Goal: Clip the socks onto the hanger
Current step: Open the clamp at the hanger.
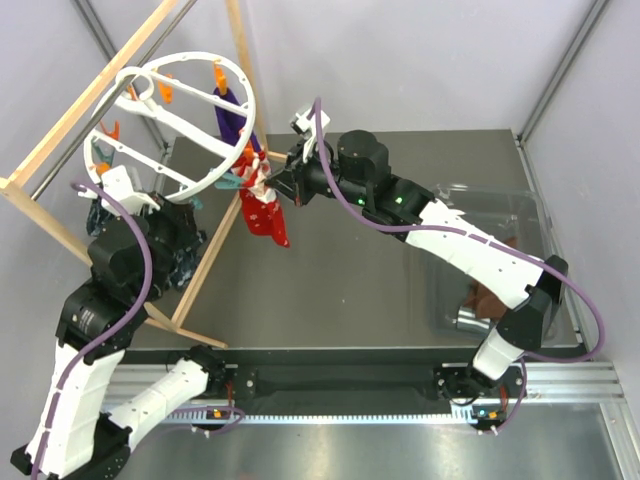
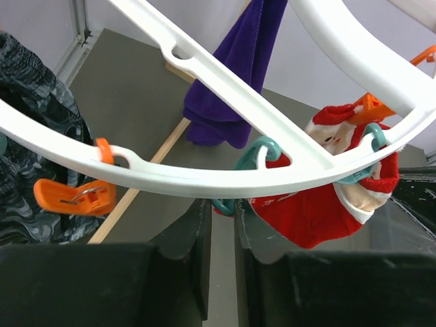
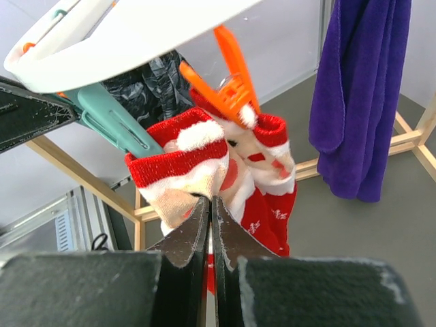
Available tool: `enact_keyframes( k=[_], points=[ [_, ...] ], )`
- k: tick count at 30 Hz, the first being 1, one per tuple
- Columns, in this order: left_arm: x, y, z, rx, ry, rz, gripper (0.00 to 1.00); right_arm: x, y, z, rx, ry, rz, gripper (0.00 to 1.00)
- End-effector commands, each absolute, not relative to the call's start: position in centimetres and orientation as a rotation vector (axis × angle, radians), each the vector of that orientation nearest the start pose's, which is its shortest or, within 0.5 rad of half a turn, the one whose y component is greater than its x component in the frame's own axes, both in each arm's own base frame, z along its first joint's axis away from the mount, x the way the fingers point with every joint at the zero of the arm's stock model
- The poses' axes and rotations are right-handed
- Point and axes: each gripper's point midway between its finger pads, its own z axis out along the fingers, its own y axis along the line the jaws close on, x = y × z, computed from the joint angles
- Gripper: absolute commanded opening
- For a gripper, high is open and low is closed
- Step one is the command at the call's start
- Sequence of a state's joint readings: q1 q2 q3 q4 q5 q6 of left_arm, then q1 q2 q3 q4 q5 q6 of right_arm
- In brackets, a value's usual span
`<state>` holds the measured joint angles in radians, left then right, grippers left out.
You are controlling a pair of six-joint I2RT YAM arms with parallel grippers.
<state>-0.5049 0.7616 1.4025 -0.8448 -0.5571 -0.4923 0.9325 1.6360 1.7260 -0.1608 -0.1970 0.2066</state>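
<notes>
The red Santa socks (image 3: 262, 211) are found hanging from the rim of the white ring hanger (image 1: 150, 75), clear of the counter (image 1: 350, 280) and just beside the long purple socks (image 3: 357, 102). Their right cuff is under an orange clip (image 3: 231, 85), which is seen biting down on the fabric at the top. A teal clip (image 3: 116, 122) lies against the left cuff, but whether it grips anything cannot be told.

The right gripper (image 3: 210, 204) is pressed up under the cuffs. Its jaws are drawn together to a hairline and appear to pinch the pale edge of the socks. The left gripper (image 2: 223, 211) is held just under the rim, its jaws narrow with a slit of counter showing between them. Whether the rim or a clip is caught at their tips cannot be told.

The task is judged to be nearly done, since the socks are carried by the hanger. What is left is for the right jaws to be let go and the clips' hold on both cuffs to be confirmed. Something reddish-brown (image 1: 490, 300) is seen in the clear bin (image 1: 500, 215), but it cannot be identified.
</notes>
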Motion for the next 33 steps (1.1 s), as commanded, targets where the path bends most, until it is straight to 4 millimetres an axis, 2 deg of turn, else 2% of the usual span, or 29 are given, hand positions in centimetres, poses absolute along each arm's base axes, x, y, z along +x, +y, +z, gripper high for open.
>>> enact_keyframes(
  k=[1,5,10,11,12,14,15,17,18,19,20,21,22,25,28,29,31,33],
  points=[
    [22.3,-4.4,42.5,-0.326,1.673,-0.276,0.15,27.0,42.9,43.7,-0.739,1.49,1.043,0.0],
    [22.2,-5.6,43.1,-0.272,1.679,-0.334,0.0,26.6,42.8,43.6,-0.754,1.491,1.048,0.01],
    [22.3,-7.8,43.4,-0.182,1.691,-0.424,0.0,26.0,42.4,43.3,-0.805,1.523,1.032,0.1],
    [22.3,-8.1,43.5,-0.167,1.694,-0.438,0.0,25.9,42.2,43.1,-0.811,1.532,1.023,0.15],
    [22.2,-8.8,43.5,-0.141,1.701,-0.47,0.0,25.9,41.8,43.3,-0.804,1.535,1.008,0.28],
    [22.3,-9.5,43.6,-0.123,1.706,-0.5,0.0,25.8,41.1,43.0,-0.805,1.558,0.985,0.4],
    [22.2,-9.8,43.7,-0.113,1.706,-0.517,0.0,25.4,40.6,43.5,-0.803,1.549,0.986,0.44],
    [22.2,-10.6,43.7,-0.088,1.717,-0.555,0.0,24.6,40.2,43.4,-0.822,1.55,1.001,0.45],
    [22.2,-10.8,43.8,-0.087,1.719,-0.568,0.0,23.5,40.0,44.0,-0.85,1.527,1.041,0.45],
    [22.1,-11.2,43.7,-0.079,1.726,-0.583,0.0,22.7,40.1,43.9,-0.863,1.531,1.083,0.45],
    [22.0,-11.3,43.7,-0.075,1.726,-0.593,0.0,22.0,40.3,44.6,-0.872,1.497,1.127,0.45],
    [22.1,-11.5,43.7,-0.076,1.731,-0.604,0.0,20.5,40.6,45.1,-0.918,1.464,1.21,0.46],
    [22.0,-11.7,43.7,-0.073,1.731,-0.616,0.0,19.6,41.0,44.8,-0.938,1.457,1.264,0.47],
    [21.8,-12.2,43.8,-0.068,1.735,-0.65,0.0,16.9,42.5,45.8,-0.972,1.388,1.473,0.5],
    [21.5,-12.4,44.2,-0.071,1.723,-0.683,0.0,16.1,43.7,45.9,-0.997,1.358,1.555,0.57],
    [21.4,-12.5,44.3,-0.073,1.723,-0.694,0.0,16.5,44.3,45.3,-0.991,1.379,1.551,0.61],
    [21.2,-12.5,44.6,-0.079,1.715,-0.704,0.0,16.9,44.6,45.9,-0.981,1.351,1.549,0.63],
    [21.1,-12.5,44.7,-0.081,1.711,-0.71,0.0,17.4,45.2,45.6,-0.974,1.359,1.542,0.65]
  ],
)
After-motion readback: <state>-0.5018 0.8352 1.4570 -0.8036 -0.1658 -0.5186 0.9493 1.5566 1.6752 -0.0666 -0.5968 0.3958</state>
